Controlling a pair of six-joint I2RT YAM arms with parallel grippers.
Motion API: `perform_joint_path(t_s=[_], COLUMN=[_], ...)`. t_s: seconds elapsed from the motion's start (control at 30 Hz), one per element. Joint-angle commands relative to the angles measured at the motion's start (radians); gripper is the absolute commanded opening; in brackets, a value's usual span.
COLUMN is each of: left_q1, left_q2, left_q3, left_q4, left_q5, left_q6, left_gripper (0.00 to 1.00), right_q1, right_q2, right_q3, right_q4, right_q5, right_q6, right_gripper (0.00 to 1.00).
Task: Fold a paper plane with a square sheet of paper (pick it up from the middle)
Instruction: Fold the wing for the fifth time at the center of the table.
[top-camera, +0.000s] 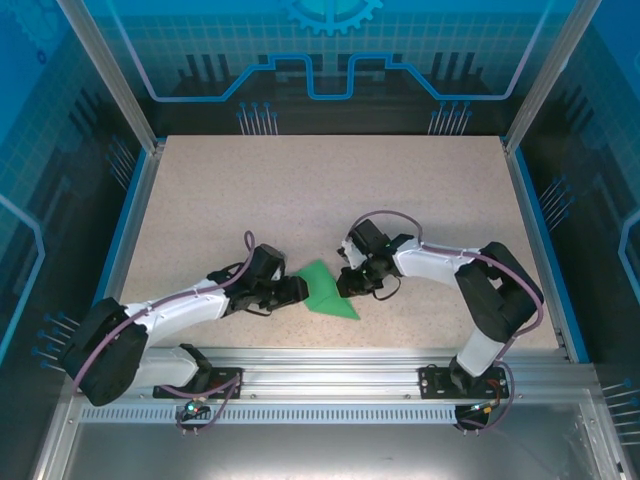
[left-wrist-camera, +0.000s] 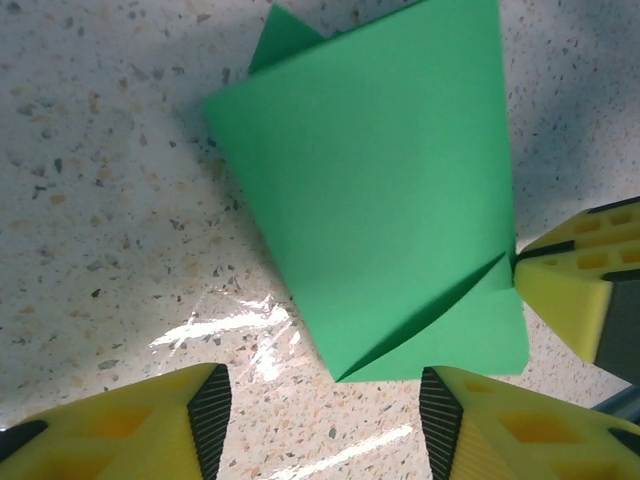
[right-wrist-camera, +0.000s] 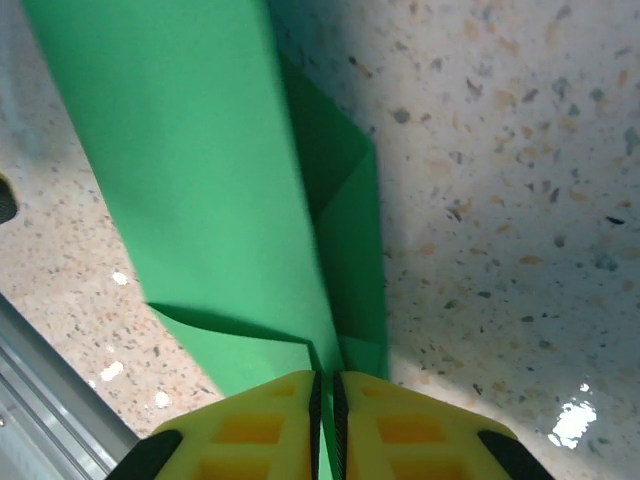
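Our left gripper (top-camera: 297, 290) reaches toward three o'clock, jaws apart; our right gripper (top-camera: 346, 284) reaches toward nine o'clock, fingers (right-wrist-camera: 270, 420) pinched shut on the green paper (right-wrist-camera: 200, 180).

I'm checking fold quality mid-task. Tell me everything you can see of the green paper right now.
The green paper is thin, bright and matte, folded into a layered, angular shape with crisp creases and a smaller flap showing beneath. It lies on the speckled table between the two arms. The right gripper is shut on one edge; the left gripper stands open just short of the paper, not touching it.
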Motion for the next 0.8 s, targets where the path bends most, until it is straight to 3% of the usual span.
perform_joint_path(t_s=[0.0, 0.43, 0.77], left_q1=[-0.014, -0.054, -0.102], left_q2=[0.011, 0.029, 0.147], left_q3=[0.034, 0.032, 0.060], left_q4=[0.004, 0.079, 0.207], left_q5=[0.013, 0.013, 0.019], left_q6=[-0.014, -0.080, -0.153], left_gripper=[0.58, 0.69, 0.69], right_q1=[-0.014, -0.033, -0.033], right_q2=[0.022, 0.022, 0.024], right_q3=[-0.020, -0.098, -0.102], right_q4=[0.032, 0.104, 0.100], right_q5=[-0.007, 0.009, 0.012], right_q6=[0.028, 0.123, 0.124], right_gripper=[0.14, 0.16, 0.16])
